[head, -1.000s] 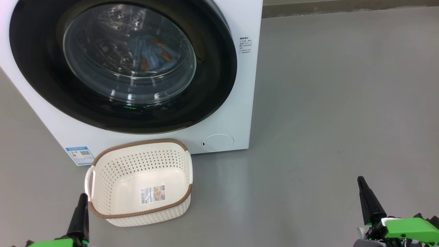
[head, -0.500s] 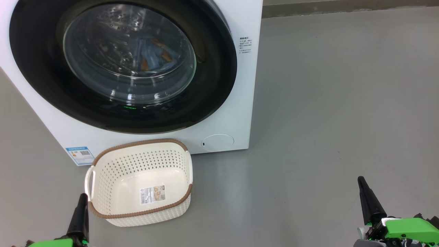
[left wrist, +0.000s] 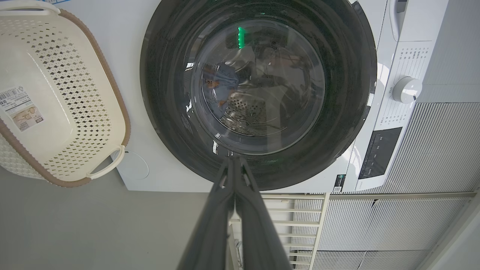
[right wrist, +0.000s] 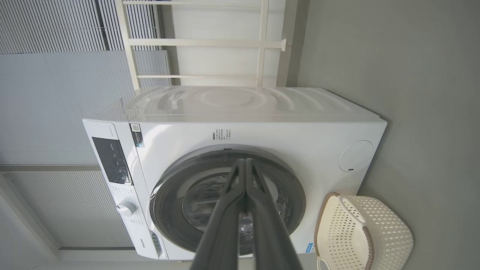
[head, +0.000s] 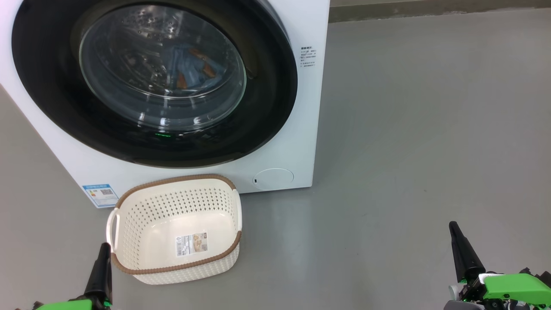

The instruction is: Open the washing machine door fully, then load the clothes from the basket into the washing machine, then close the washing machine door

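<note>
Our left gripper [left wrist: 233, 159], right gripper [right wrist: 245, 160] pinched closed, empty | black-rimmed glass door [head: 142, 107] shut, blue printed clothes [head: 191, 69] inside, cream perforated basket [head: 172, 202] bare | nothing moved: we judge task done.

Count, machine side: one washing machine [head: 301, 129], bearing one round door [head: 267, 86], one round white flap [head: 273, 177], one blue label [head: 100, 194], one block of small printed text [head: 308, 57], one dial [left wrist: 406, 90], one dark control panel [left wrist: 378, 152] and one green light [head: 162, 134]. Count, loose items: one basket [head: 181, 211] with two side handles [left wrist: 107, 165] and one paper label [head: 191, 243]; one bundle of clothes [head: 191, 69], garments within it not separable by eye; one white rack [right wrist: 202, 41]. Pincers: two, the left pincer [left wrist: 233, 161] and the right pincer [right wrist: 245, 162], each with two dark fingers [left wrist: 219, 210].
</note>
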Controlling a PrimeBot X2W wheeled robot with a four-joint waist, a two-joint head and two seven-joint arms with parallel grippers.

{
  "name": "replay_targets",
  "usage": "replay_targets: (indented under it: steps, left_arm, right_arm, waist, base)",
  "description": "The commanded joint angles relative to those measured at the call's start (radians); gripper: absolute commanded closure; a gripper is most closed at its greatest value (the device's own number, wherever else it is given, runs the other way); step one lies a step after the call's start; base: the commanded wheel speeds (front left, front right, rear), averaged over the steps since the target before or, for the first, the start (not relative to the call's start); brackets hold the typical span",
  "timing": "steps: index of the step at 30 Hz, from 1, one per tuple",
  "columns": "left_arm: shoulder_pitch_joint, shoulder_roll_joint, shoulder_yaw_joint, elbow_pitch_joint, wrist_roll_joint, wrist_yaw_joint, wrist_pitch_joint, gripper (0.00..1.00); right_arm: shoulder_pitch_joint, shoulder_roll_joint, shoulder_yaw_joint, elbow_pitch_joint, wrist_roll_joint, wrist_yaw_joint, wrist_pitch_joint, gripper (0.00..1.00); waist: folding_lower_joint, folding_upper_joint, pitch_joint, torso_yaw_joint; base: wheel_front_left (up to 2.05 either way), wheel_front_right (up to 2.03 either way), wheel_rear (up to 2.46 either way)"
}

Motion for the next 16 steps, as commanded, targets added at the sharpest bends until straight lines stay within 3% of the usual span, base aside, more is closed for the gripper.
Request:
replay_targets:
  steps: [1,16]
  left_arm:
    - [-0.041,0.015,0.034,-0.019,0.006,-0.003,0.006,1.0]
    - [-0.041,0.014,0.036,-0.019,0.008,-0.003,0.007,1.0]
  right_arm:
    - [-0.04,-0.004,0.018,-0.025,-0.005,-0.001,0.008,1.0]
    - [-0.04,-0.002,0.016,-0.024,-0.007,-0.001,0.01,1.0]
  waist:
    - [0.0,-0.0001,0.0,0.0]
    - [0.0,-0.0001,0.0,0.0]
  base:
    - [0.0,0.0,0.0]
    - [0.0,0.0,0.0]
